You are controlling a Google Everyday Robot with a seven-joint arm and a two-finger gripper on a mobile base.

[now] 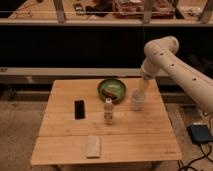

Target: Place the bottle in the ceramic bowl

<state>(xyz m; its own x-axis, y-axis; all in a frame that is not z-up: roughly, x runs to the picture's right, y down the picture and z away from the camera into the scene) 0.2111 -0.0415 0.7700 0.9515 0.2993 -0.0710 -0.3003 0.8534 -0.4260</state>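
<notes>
The small clear bottle (108, 111) with a white cap stands upright near the middle of the wooden table (65, 145). The dark green ceramic bowl (112, 89) with reddish-brown contents sits behind it, toward the table's far edge. The white arm comes in from the right; its gripper (143, 87) hangs over the far right of the table, right above the translucent whitish cup (137, 100) and to the right of the bowl. The gripper is apart from the bottle.
A black phone-like slab (79, 109) lies left of the bottle. A pale rectangular block (92, 146) lies near the front edge. A dark shelf unit stands behind the table. A grey box (200, 134) with cables sits on the floor at right.
</notes>
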